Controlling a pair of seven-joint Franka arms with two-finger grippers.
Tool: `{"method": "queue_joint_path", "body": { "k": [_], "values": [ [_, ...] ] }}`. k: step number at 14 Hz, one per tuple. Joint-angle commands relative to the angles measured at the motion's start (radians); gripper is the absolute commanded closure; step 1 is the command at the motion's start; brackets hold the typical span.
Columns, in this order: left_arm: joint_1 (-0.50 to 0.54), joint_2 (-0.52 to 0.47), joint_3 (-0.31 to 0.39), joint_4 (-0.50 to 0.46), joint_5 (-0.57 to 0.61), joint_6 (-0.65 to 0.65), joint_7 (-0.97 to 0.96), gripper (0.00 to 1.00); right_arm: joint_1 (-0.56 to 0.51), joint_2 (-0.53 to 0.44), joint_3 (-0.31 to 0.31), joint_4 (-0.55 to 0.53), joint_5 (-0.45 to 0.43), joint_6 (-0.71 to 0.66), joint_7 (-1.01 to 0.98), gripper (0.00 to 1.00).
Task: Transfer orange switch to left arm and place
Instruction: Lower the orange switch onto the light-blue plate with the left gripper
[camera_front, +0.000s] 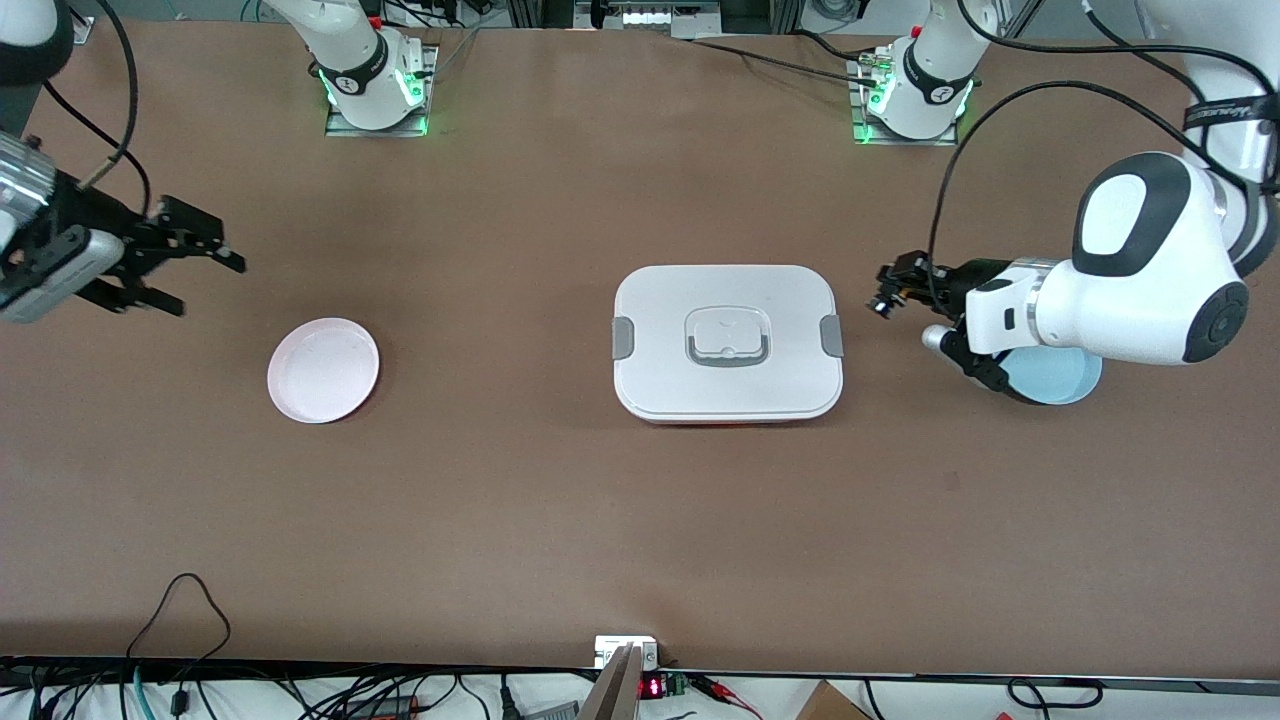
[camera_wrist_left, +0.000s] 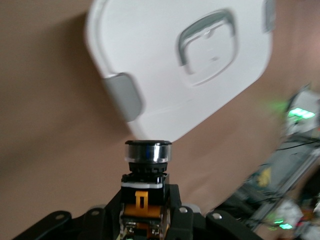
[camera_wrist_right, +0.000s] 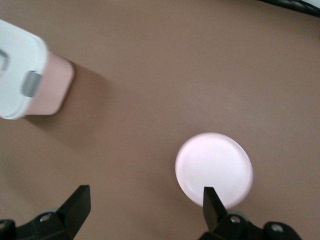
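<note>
My left gripper (camera_front: 893, 287) is shut on the orange switch (camera_front: 884, 303) and holds it above the table between the box (camera_front: 728, 342) and a light blue plate (camera_front: 1058, 377). In the left wrist view the switch (camera_wrist_left: 147, 167) shows a black body, a silver ring and orange parts, clamped between the fingers of my left gripper (camera_wrist_left: 145, 202), with the box (camera_wrist_left: 185, 65) lying past it. My right gripper (camera_front: 205, 262) is open and empty, up in the air by a pink plate (camera_front: 323, 369). In the right wrist view my right gripper (camera_wrist_right: 145, 202) has its jaws wide apart.
The white lidded box with grey clips stands mid-table; the right wrist view shows the box (camera_wrist_right: 20, 70) has a pink base. The pink plate (camera_wrist_right: 214, 169) lies toward the right arm's end. The blue plate lies toward the left arm's end, partly hidden under the left arm.
</note>
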Motion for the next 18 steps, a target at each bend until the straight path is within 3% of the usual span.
{"method": "queue_joint_path", "body": {
  "k": [1,7,10,12,15,18],
  "values": [
    [0.036,-0.004,-0.007,0.015,0.175,-0.009,0.188,0.90,0.065,0.017,-0.012,0.089,-0.157,-0.093,0.236,0.00],
    [0.113,0.008,-0.005,-0.014,0.489,0.141,0.642,0.89,0.102,0.011,0.002,0.112,-0.190,-0.139,0.422,0.00],
    [0.163,0.067,-0.005,-0.020,0.658,0.216,0.848,0.89,0.129,0.011,0.002,0.113,-0.230,-0.141,0.447,0.00],
    [0.243,0.082,-0.005,-0.068,0.674,0.335,0.998,0.90,0.129,0.011,0.002,0.113,-0.230,-0.139,0.447,0.00],
    [0.355,0.100,-0.005,-0.215,0.674,0.555,1.101,0.92,0.129,0.014,0.002,0.116,-0.231,-0.139,0.447,0.00],
    [0.378,0.125,-0.005,-0.278,0.674,0.686,1.167,0.92,0.126,0.014,0.000,0.119,-0.233,-0.139,0.443,0.00]
  ]
}}
